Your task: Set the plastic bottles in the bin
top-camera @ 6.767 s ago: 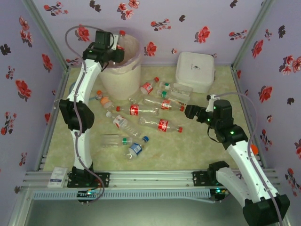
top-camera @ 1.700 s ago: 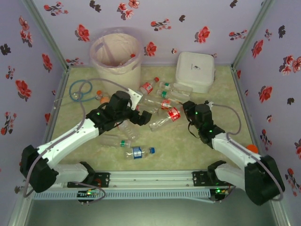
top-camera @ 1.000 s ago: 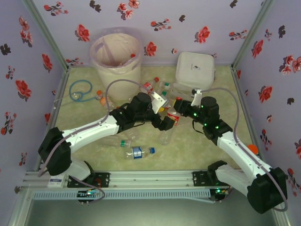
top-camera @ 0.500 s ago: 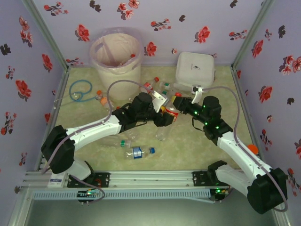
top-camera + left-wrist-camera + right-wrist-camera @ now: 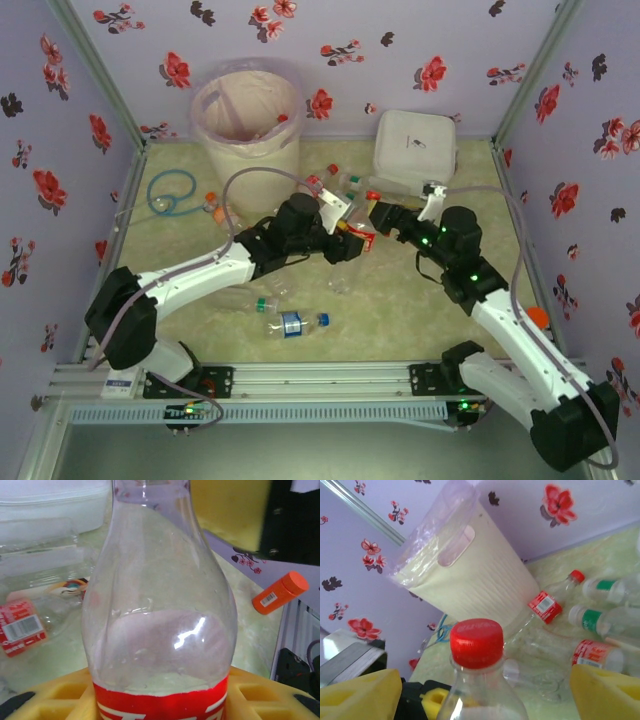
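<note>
Two arms converge at the table centre on one red-labelled bottle (image 5: 160, 630). The left gripper (image 5: 350, 243) has its two yellow pads pressed against opposite sides of the label, clamping the bottle. The right gripper (image 5: 482, 694) is spread wide, one pad on each side of the red cap (image 5: 476, 642), and neither touches it.

Loose bottles on the table, overhead view:
- one blue-labelled bottle (image 5: 292, 323)
- one green-capped bottle (image 5: 264, 300)
- one clear body (image 5: 338, 278) partly hidden by the left arm
- one orange-capped bottle (image 5: 213, 206)
- an overlapping cluster (image 5: 345, 183) near the box, of which the right wrist view separates four

One bin (image 5: 250, 165) stands at the far left, with one red-capped bottle (image 5: 282, 118) showing inside. There is one white lidded box (image 5: 415, 150) and one orange tube (image 5: 280, 592).
</note>
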You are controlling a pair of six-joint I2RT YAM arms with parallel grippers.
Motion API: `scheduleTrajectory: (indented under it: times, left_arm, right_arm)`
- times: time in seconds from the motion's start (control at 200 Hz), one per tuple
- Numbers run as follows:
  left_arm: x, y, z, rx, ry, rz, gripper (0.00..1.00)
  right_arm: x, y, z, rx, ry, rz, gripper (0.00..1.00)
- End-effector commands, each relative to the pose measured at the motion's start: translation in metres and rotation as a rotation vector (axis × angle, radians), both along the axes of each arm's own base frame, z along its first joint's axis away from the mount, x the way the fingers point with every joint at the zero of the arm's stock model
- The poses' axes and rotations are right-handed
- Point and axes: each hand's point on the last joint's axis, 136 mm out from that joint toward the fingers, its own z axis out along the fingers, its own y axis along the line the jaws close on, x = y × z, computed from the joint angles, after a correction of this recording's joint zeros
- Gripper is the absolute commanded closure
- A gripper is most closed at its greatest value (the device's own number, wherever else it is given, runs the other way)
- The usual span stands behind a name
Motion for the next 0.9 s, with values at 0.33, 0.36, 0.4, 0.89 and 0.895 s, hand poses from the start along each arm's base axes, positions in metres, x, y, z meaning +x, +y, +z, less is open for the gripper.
scheduleTrajectory:
  times: [0.33,0.36,0.4,0.89,0.895]
  left_arm:
    - [0.051,0.057,0.175,-0.139,-0.32,0.148,0.98]
    - [0.056,0.063,0.187,-0.149,-0.341,0.166,1.0]
    - [0.064,0.072,0.206,-0.163,-0.379,0.2,1.0]
    - [0.2,0.212,0.323,-0.278,-0.67,0.709,1.0]
    - [0.202,0.213,0.323,-0.278,-0.669,0.714,1.0]
  right_arm:
    - [-0.004,-0.033,0.004,-0.033,-0.015,-0.166,0.03]
    - [-0.004,-0.034,0.003,-0.03,-0.009,-0.169,0.03]
    - [-0.005,-0.034,0.002,-0.027,-0.002,-0.167,0.03]
    - [-0.029,-0.041,-0.011,-0.061,0.08,-0.147,0.04]
    - [-0.029,-0.041,-0.011,-0.061,0.08,-0.147,0.04]
